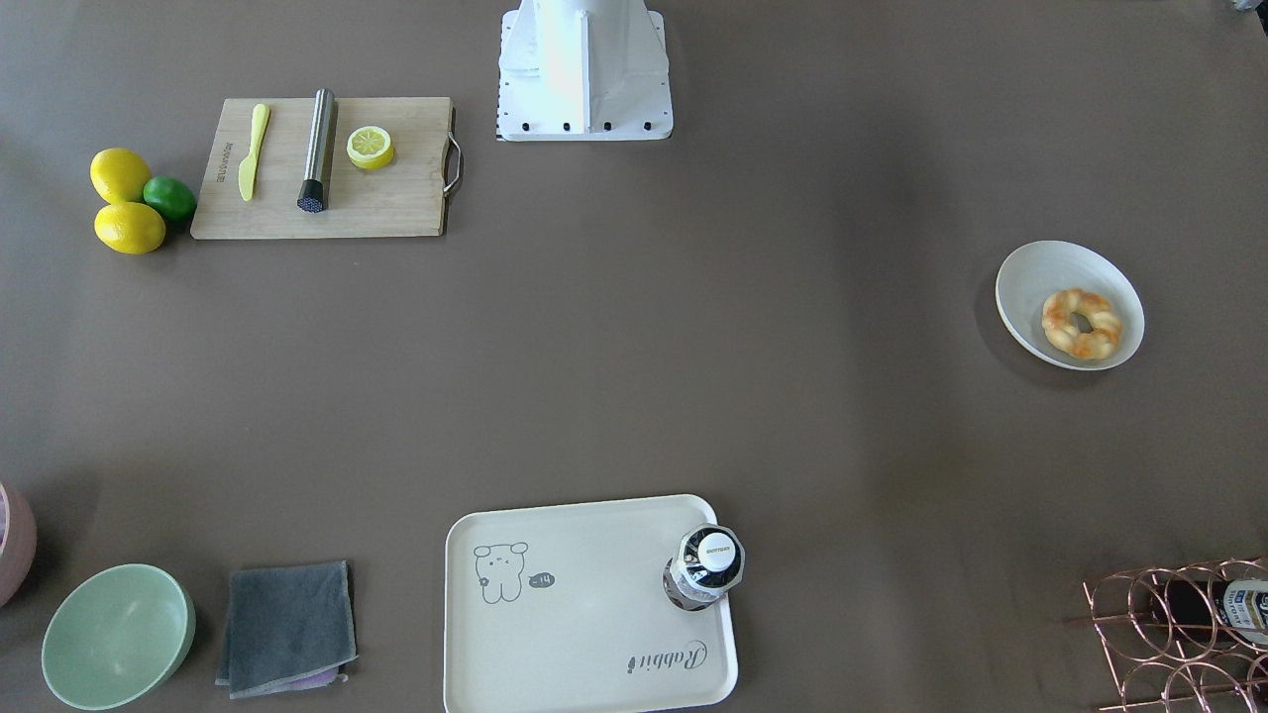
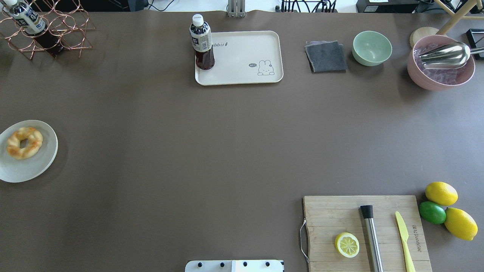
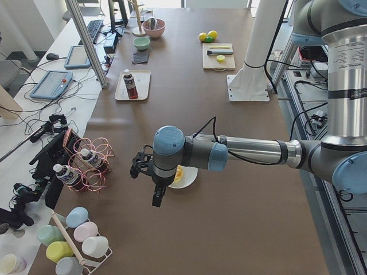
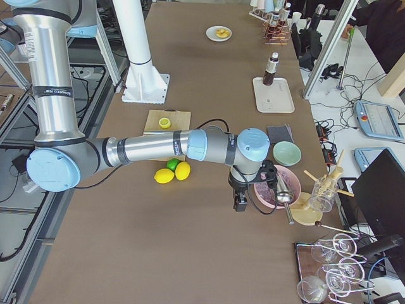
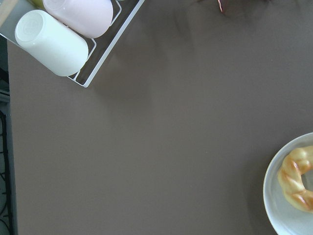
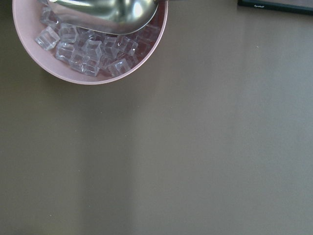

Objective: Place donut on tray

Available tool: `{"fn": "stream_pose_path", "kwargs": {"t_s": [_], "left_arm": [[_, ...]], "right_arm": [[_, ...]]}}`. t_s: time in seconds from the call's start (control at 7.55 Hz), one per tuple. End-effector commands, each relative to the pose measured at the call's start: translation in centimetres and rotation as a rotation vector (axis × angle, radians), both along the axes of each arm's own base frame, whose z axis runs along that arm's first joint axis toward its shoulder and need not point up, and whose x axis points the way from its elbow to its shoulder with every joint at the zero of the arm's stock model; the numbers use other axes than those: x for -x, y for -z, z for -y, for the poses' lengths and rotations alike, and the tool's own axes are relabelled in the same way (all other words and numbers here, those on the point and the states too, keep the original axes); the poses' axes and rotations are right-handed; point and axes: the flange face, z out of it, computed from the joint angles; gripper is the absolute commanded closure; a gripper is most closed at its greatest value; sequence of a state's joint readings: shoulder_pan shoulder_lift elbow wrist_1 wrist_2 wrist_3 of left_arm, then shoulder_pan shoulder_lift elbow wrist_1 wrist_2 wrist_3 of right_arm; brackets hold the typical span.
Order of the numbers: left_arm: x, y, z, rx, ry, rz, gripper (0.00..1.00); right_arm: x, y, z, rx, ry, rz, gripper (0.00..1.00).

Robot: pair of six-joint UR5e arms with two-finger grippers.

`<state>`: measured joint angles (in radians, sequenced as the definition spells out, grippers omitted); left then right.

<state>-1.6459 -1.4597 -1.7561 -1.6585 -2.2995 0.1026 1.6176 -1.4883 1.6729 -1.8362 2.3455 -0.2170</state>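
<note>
Two arms reach out over the brown table (image 2: 227, 143), one towards each end. The left gripper (image 3: 157, 196) hangs pointing down just beside the round white plate (image 2: 43, 166). It shows only from the side, so I cannot tell whether its jaws are parted or closed. The same goes for the right gripper (image 4: 240, 201), which hovers near the pink bowl (image 2: 423, 81) of ice cubes with a metal scoop (image 2: 446, 54) lying in it. The donut (image 2: 24, 142) lies flat on the plate, a little off-centre, with nothing touching it. The tray (image 2: 245, 49) sits well apart from it at the far edge of the table, near the middle. It has its bunny drawing at one end and a dark bottle (image 2: 202, 41) standing upright on the corner at the other, by the word "Rabbit". On the robot's right, close to its base, a wooden cutting board (image 2: 329, 215) carries a lemon half (image 2: 347, 244), a steel rod and a yellow knife
</note>
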Motion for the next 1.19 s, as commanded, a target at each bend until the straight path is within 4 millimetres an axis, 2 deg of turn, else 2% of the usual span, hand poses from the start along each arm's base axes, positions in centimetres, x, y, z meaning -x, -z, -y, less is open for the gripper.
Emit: {"fn": "stream_pose_path", "kwargs": {"t_s": [0.0, 0.8, 1.06], "left_arm": [[-0.3, 0.1, -0.1, 0.0, -0.008, -0.042, 0.02], [-0.3, -0.3, -0.1, 0.011, -0.006, -0.045, 0.02], [-0.3, 0.7, 0.4, -0.013, -0.008, -0.04, 0.02]], "right_arm": [[0.0, 0.1, 0.1, -0.002, 0.0, -0.002, 0.0], [0.3, 0.0, 0.4, -0.039, 0.006, -0.006, 0.0], [0.3, 0.3, 0.3, -0.043, 0.003, -0.002, 0.0]]}}
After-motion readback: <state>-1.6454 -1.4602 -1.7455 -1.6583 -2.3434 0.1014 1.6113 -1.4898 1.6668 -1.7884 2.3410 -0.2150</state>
